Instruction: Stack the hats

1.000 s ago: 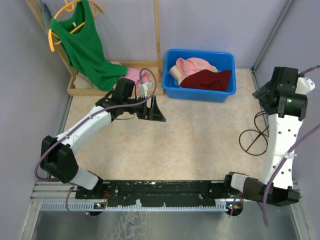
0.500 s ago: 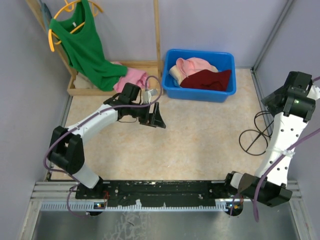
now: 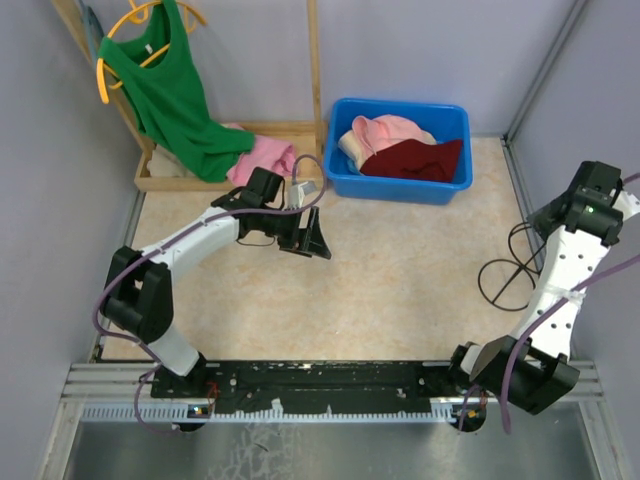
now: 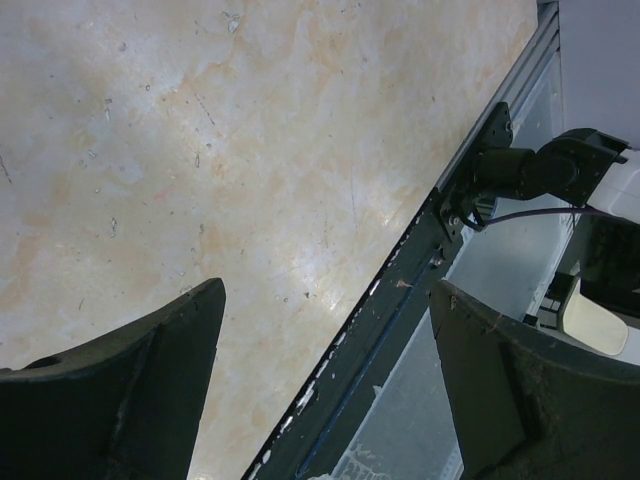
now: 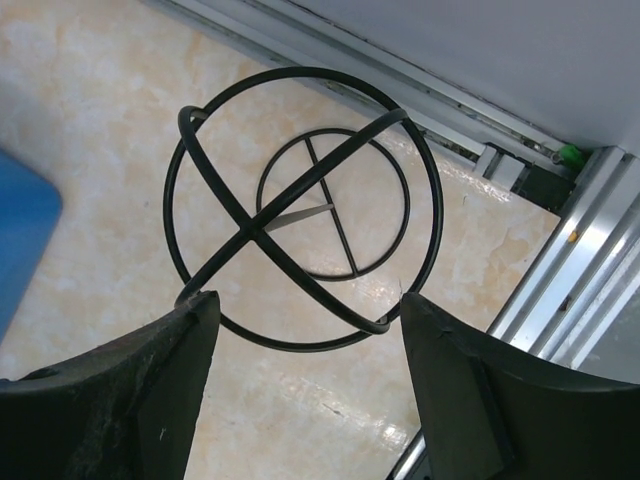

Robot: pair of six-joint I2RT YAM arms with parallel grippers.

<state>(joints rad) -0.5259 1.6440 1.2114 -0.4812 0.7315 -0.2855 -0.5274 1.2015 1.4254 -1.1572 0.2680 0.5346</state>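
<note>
Well beyond left claw (image 3: 312, 237), hats (image 3: 412, 160) in blue bin (image 3: 398, 190)

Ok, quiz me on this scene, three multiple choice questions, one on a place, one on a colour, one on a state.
1. Where does the dark red hat lie? A. on the wire stand B. in the blue bin C. on the wooden rack
2. What colour is the shirt on the hanger? A. green B. beige C. blue
3. How is the left hand? A. shut on a hat B. shut on the shirt C. open and empty
Answers: 1 B, it lies inside the bin's walls beside a pink hat. 2 A, the top view shows it green. 3 C, its wrist view shows the fingers apart, only table between them.
</note>
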